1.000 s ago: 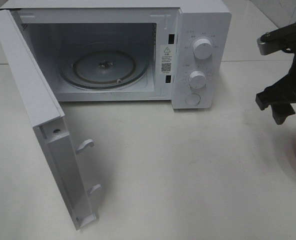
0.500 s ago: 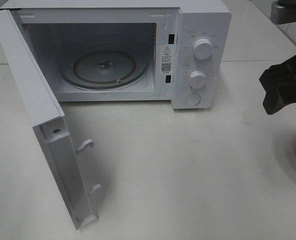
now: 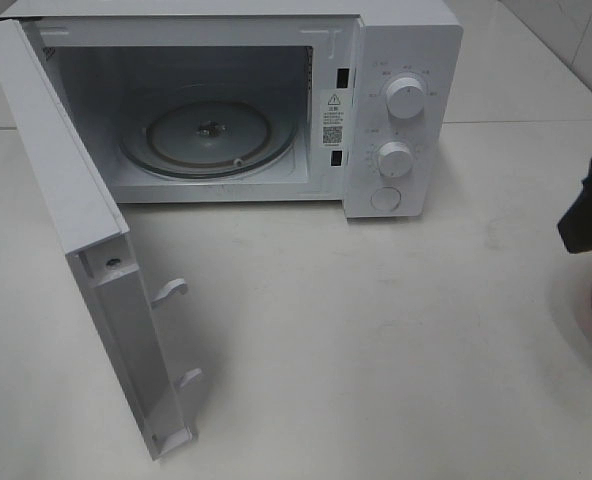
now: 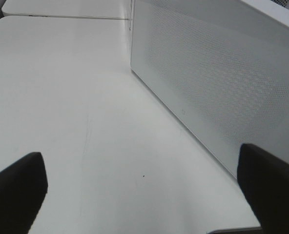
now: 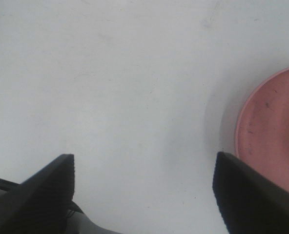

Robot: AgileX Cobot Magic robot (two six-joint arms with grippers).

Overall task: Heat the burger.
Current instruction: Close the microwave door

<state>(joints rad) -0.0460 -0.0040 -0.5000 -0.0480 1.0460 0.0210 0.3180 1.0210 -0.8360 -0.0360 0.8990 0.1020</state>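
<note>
The right gripper, jaws spread and empty, hangs beside the round pink plate; the burger sits out of view, so a blind reach risks clipping the plate's rim.

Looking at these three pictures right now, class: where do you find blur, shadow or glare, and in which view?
Exterior high: even light, the microwave sharp, a soft shadow under its open door. Left wrist: the black fingers blurred, the microwave's dotted wall clear. Right wrist: the pink plate soft-edged with a faint shadow on the table; no strong glare.
</note>
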